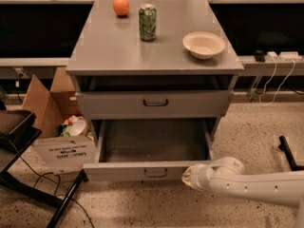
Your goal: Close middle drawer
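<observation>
Middle drawer (153, 146) is pulled well out below top drawer (154, 103); gripper (187, 177) is positioned at its front panel's right end, contact unclear; gripper opening can't be told

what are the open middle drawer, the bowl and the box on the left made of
The middle drawer is likely painted metal: flat matte grey panels. The bowl is cream and dull, paper or ceramic, can't tell. The box is brown cardboard with creased flaps. The gripper sits by the drawer front's right end.
</observation>
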Robot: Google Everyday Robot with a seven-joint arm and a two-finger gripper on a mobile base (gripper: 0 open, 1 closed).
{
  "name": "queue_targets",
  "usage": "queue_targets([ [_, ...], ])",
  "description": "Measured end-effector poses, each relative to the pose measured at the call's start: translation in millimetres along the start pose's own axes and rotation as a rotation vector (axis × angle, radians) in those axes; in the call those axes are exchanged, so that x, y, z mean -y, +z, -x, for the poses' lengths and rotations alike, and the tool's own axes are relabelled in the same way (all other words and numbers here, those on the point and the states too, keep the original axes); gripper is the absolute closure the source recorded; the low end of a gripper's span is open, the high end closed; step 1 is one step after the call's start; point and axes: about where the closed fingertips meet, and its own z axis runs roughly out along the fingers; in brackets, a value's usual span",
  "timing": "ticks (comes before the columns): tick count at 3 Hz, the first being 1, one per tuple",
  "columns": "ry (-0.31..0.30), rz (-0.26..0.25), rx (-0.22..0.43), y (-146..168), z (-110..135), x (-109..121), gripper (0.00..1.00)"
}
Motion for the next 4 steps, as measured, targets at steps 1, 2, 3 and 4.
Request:
queue_targets([
  [1, -0.025, -0.01, -0.007, 20, -2, 22, 1.0],
  [2, -0.025, -0.01, -0.007, 20, -2, 20, 1.0],
  [3, -0.058, -0.033, -0.006, 30, 10, 46, 1.0],
  [4, -0.058, -0.033, -0.006, 30, 10, 45, 1.0],
])
